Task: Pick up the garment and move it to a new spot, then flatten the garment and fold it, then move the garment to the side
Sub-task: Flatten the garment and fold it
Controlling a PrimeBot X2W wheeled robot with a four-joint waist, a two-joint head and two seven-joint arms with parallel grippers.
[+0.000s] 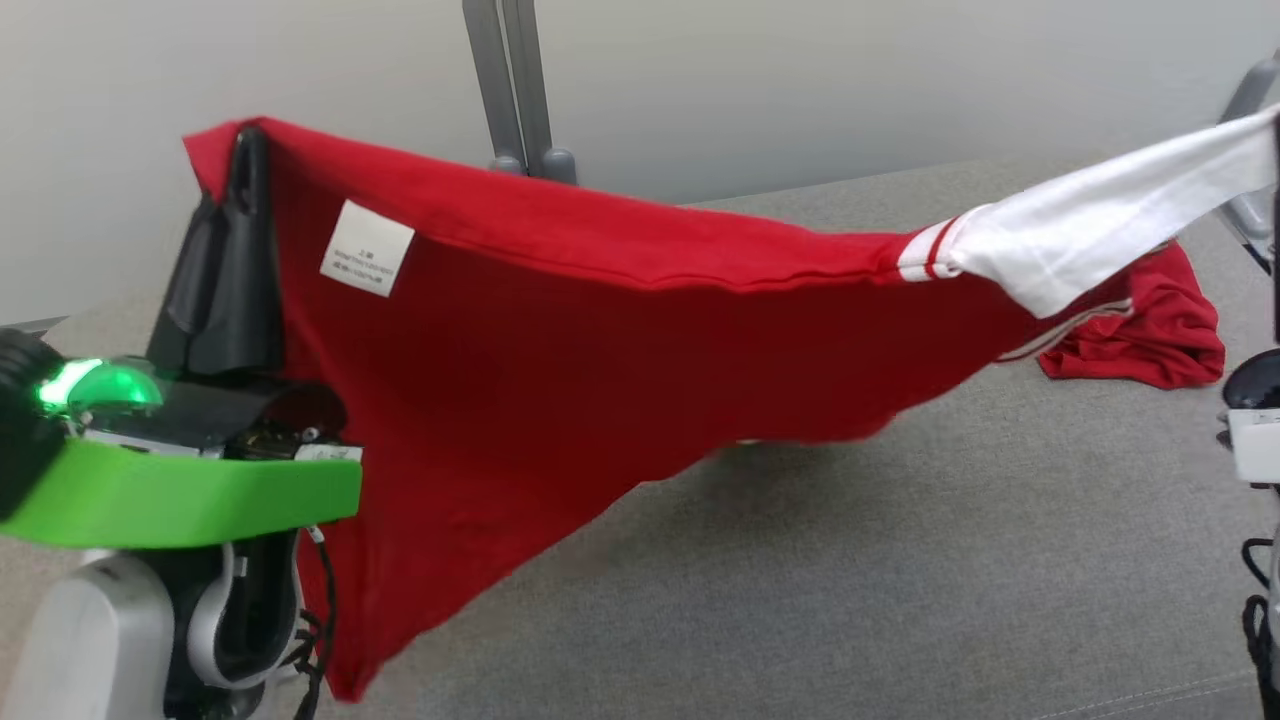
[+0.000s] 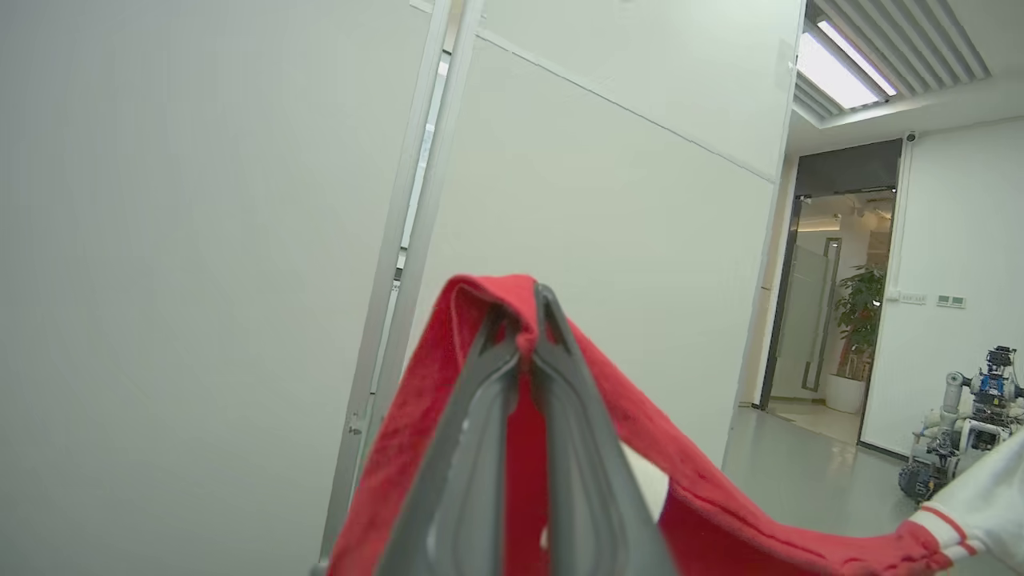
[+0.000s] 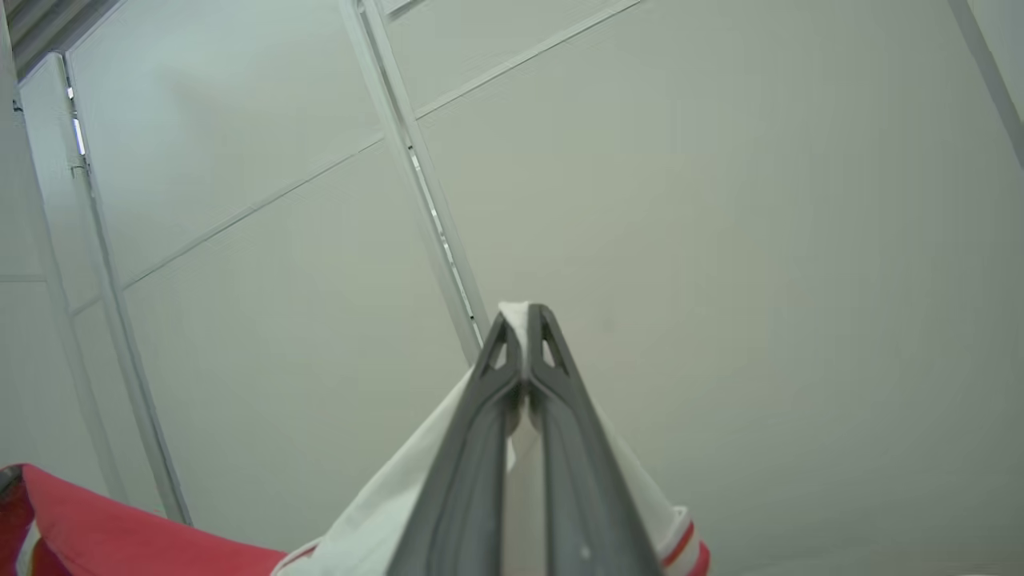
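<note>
My left hand (image 2: pixel 524 320) pinches a corner of the red garment (image 1: pixel 600 330); my right hand (image 3: pixel 524 316) pinches its white sleeve (image 1: pixel 1100 220). It hangs stretched between them over the grey desk (image 1: pixel 900 580), a post (image 1: pixel 515 80) beyond.

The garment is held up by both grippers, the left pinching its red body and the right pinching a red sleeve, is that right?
Not quite: the sleeve in the right gripper is white, not red, as the right wrist view shows. The left gripper does pinch the red body of the garment.
</note>
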